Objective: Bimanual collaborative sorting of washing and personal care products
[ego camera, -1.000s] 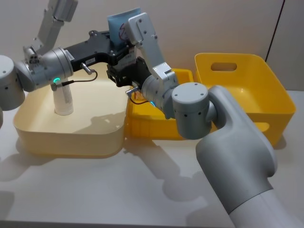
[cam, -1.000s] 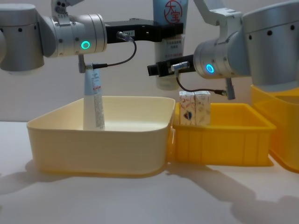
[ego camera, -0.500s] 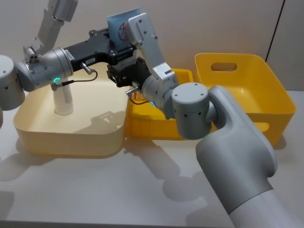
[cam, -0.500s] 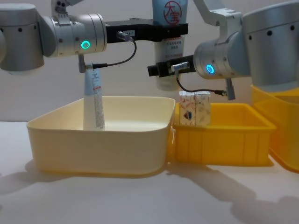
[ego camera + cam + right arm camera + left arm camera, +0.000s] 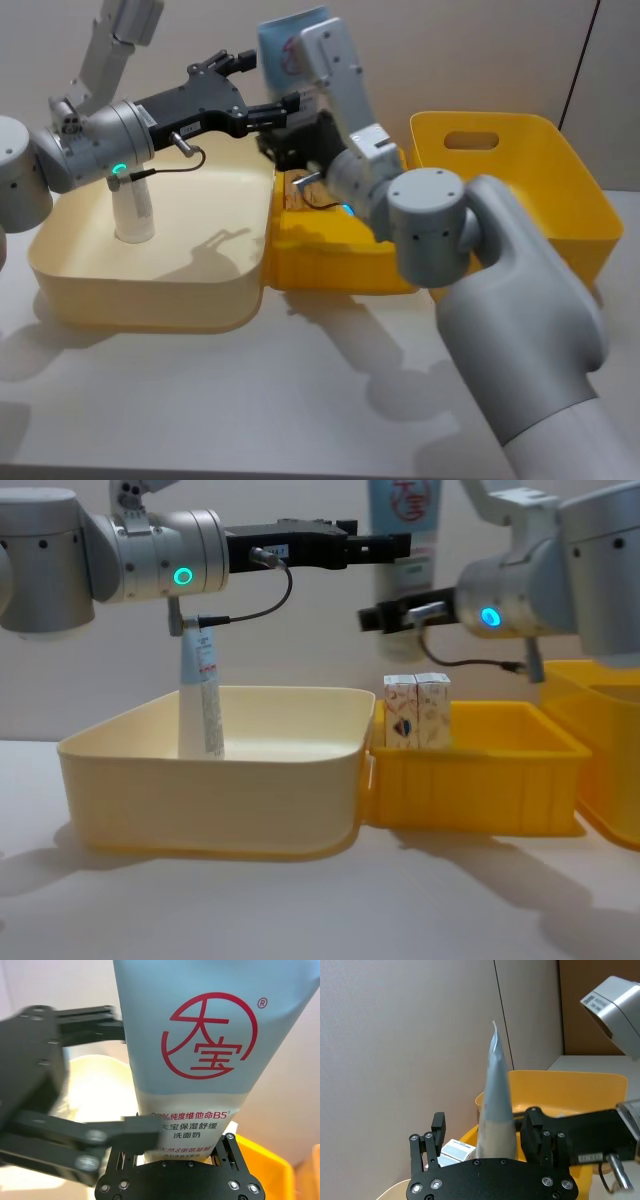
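Pale-blue tube (image 5: 405, 535) upright, pinched low in right hand (image 5: 392, 615), left hand (image 5: 385, 545) spread beside it

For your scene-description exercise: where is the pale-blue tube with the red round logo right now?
In the chest view, the logo tube is held upright, high up and right of centre, by the right gripper, above the white cartons in the small yellow bin.

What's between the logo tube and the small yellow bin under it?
Two white cartons stand upright at the small yellow bin's left end, roughly beneath the logo tube held by the right gripper. The open left gripper sits beside the tube, not under it. The rest of the bin looks free.
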`<state>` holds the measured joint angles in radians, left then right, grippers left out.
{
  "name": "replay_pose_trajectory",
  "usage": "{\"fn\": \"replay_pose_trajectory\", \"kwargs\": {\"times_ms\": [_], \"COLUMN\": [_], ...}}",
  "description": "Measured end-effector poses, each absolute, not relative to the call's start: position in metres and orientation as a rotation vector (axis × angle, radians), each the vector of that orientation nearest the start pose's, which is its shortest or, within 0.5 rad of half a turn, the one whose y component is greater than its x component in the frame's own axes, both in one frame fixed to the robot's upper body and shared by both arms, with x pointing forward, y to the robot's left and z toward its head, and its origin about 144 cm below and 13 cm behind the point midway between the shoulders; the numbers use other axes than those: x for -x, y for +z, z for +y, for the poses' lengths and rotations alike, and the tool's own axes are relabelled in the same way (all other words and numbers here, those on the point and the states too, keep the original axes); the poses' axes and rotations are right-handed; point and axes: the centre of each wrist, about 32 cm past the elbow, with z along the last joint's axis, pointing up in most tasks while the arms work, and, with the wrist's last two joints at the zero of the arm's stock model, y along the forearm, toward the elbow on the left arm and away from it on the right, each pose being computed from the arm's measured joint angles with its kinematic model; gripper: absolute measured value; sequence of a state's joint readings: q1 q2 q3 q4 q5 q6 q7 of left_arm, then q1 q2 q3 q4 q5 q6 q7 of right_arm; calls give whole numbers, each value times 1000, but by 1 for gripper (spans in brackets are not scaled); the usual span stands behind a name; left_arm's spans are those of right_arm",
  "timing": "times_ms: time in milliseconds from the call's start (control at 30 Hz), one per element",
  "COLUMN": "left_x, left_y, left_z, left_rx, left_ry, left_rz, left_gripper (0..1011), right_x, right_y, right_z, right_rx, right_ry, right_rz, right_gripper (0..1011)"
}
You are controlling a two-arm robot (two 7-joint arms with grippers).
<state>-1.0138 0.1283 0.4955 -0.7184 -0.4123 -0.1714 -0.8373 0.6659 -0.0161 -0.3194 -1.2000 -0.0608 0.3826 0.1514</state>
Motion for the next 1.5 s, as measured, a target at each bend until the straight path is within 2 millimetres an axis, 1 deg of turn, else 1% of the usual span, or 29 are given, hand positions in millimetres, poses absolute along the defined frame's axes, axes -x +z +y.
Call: {"fn": "replay_pose_trajectory", "kwargs": {"times_ms": [133,367,667,800,867,933,1167,1267,1300,1333,1400,1500], "left_x": [-692,-692,-692,-692,-692,-692,-692,-692,-692,-692,-692,-692], "left_y": [1314,1314,1314,1314,1314,1314,1314,1314,1314,1314,1314,1314], "left_z": [195,195,195,195,195,195,195,195,195,195,196,195], "left_rx": [50,50,50,50,50,50,50,51,51,50,51,51], "left_ry": [511,511,511,511,511,511,511,511,511,511,511,511], "left_rz": [-255,-254,-255,-254,-255,-255,-255,-255,-255,-255,-255,-255], "left_gripper": [1002,1002,1002,1002,1002,1002,1002,1002,1002,1002,1002,1002], "right_x": [-613,-611,-610,-611,-613,-613,-624,-627,-628,-628,-630,-631], "right_y": [1293,1299,1308,1311,1315,1316,1323,1326,1326,1327,1327,1329], "right_z": [-138,-170,-206,-215,-222,-224,-237,-241,-242,-243,-245,-247], "right_rx": [259,267,283,296,309,314,373,390,394,398,408,417], "right_ry": [-1218,-1318,-1453,-1499,-1548,-1558,-1661,-1688,-1693,-1699,-1714,-1730], "right_rz": [-121,-135,-156,-161,-166,-166,-149,-145,-143,-143,-140,-137], "right_gripper": [625,625,625,625,626,625,626,689,732,743,825,893]}}
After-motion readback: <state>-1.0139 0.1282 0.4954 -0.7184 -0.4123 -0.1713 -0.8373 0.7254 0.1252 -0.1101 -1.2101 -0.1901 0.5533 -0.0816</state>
